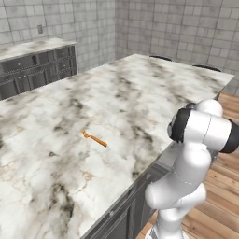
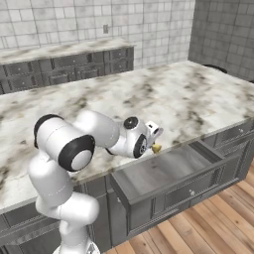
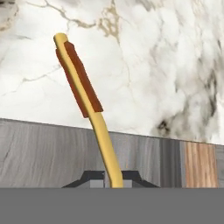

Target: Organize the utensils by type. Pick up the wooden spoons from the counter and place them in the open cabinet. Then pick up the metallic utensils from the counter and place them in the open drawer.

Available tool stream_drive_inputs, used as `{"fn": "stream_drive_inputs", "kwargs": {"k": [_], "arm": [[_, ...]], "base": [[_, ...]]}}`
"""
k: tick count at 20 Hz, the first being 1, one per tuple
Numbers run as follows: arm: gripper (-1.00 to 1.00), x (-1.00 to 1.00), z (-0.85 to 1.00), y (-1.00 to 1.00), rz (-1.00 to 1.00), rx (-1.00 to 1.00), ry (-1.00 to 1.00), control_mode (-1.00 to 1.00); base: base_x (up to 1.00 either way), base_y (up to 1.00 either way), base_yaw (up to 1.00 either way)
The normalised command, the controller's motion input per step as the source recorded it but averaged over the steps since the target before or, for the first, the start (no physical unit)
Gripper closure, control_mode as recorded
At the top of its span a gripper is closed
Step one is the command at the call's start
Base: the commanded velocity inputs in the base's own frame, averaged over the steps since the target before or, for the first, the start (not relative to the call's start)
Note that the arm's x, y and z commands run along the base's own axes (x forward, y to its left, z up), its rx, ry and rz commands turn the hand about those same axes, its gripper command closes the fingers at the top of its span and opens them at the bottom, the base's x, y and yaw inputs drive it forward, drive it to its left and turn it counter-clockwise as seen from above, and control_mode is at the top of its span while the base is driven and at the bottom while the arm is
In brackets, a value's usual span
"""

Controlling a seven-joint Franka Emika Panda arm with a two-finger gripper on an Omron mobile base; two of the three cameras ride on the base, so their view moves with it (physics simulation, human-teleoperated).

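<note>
My gripper (image 2: pixel 155 140) hangs over the open drawer (image 2: pixel 163 171) at the front edge of the marbled counter (image 2: pixel 198 99). It is shut on a slim yellow utensil (image 3: pixel 103 140) with a red-brown strip along its upper part. The utensil's yellow tip (image 2: pixel 156 147) pokes out below the hand. In the hand view the utensil rises from between my gripper (image 3: pixel 114 180) and crosses the grey drawer (image 3: pixel 43 153) and the counter (image 3: pixel 166 65). A thin orange metallic utensil (image 1: pixel 94 138) lies flat on the counter (image 1: pixel 140 93), far from the hand. The wooden spoons and the open cabinet are out of view.
A second counter over dark panelled cabinets (image 2: pixel 64 62) runs along the tiled back wall. Wooden floor (image 2: pixel 208 223) lies in front of the drawer. Two dark stool tops (image 1: pixel 161 57) show at the counter's far edge. My own arm (image 1: pixel 196 154) stands by the counter's front side.
</note>
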Motion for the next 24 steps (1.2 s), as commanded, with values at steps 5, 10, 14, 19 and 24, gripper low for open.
{"fn": "stream_drive_inputs", "kwargs": {"k": [5,10,14,19,24], "arm": [[1.0,-0.07,-0.23,-0.65,-0.18,0.17,0.0,-1.0],[1.0,0.0,-0.15,-0.57,-0.15,0.18,0.0,-1.0],[1.0,-0.07,-0.21,-0.66,-0.13,0.18,0.0,-1.0],[1.0,0.0,-0.49,-0.31,-0.03,0.08,0.0,-1.0],[1.0,0.06,-0.47,-0.03,-0.01,0.0,0.0,-1.0]], "base": [[0.0,0.0,0.0],[0.0,0.0,0.0],[0.0,0.0,0.0],[0.0,0.0,0.0],[0.0,0.0,0.0]]}}
